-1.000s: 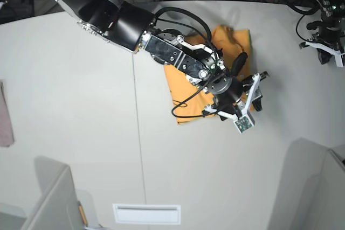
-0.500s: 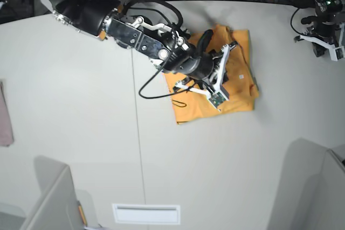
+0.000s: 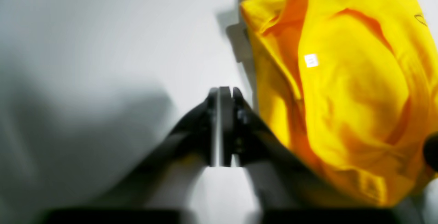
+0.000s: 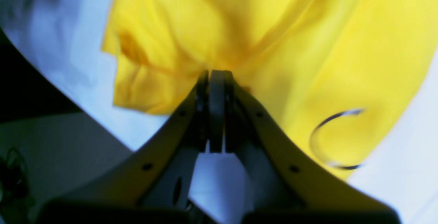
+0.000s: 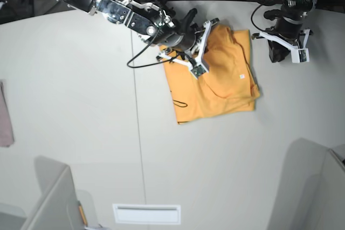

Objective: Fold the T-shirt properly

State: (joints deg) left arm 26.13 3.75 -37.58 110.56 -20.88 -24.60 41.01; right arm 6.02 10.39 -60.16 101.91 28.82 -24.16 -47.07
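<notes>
The orange-yellow T-shirt [image 5: 223, 76] lies folded into a rough rectangle on the white table, right of centre, its small white tag [image 5: 242, 76] facing up. My right gripper [image 5: 200, 44] hangs over the shirt's upper left part. In the right wrist view its jaws [image 4: 216, 75] are shut, and the shirt [image 4: 308, 46] fills much of the picture behind them. I cannot tell whether they pinch any cloth. My left gripper [image 5: 278, 52] is over bare table just right of the shirt. Its jaws [image 3: 220, 92] look shut, apart from the shirt [image 3: 349, 90], and hold nothing.
A pinkish cloth [image 5: 5, 114] lies at the table's left edge. A white slotted plate [image 5: 146, 214] sits near the front edge, with grey panels at the front left [image 5: 54, 197] and front right [image 5: 312, 181]. Cables and equipment line the far edge.
The right arm drew back from the shirt's lower right edge to its upper left, closing its jaws on the way. The left arm swung in from the far right toward the shirt.
</notes>
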